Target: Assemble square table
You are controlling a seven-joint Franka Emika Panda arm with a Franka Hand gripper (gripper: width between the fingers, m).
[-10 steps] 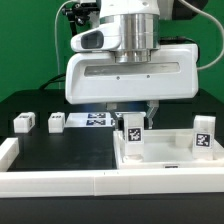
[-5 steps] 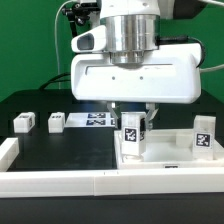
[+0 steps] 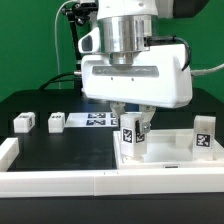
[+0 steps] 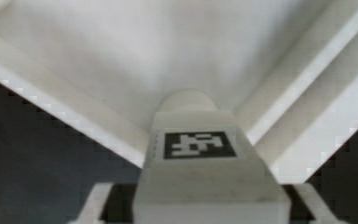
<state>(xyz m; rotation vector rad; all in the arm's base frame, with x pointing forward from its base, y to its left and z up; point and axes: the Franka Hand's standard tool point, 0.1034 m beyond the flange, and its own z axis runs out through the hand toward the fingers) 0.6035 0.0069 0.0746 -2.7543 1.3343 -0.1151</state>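
Looked across the exterior view from its left to its right. Found a white left rail (image 3: pixel 8 150) at the edge of the black table (image 3: pixel 60 150), meeting a front rail (image 3: pixel 60 183) at the near corner. Saw a dark, matte surface between them, and behind it a green wall (image 3: pixel 30 45) with black cables (image 3: pixel 68 30) in front.

Noted the first loose leg (image 3: pixel 22 122) and, near it but apart, the second loose leg (image 3: pixel 55 122), both resting on the black surface. Next met the marker board (image 3: pixel 95 118), lying flat.

Then reached the gripper (image 3: pixel 133 120), pointing down and clamped on the gripped leg (image 3: pixel 131 136), with one finger at each side. Found this leg upright on the left part of the square table slab (image 3: pixel 165 152), itself lying just behind the front rail. Saw the standing leg (image 3: pixel 205 135) upright at the slab's right side.

In the wrist view, made out the gripped leg's black-and-white tag (image 4: pixel 202 144) over the pale slab.
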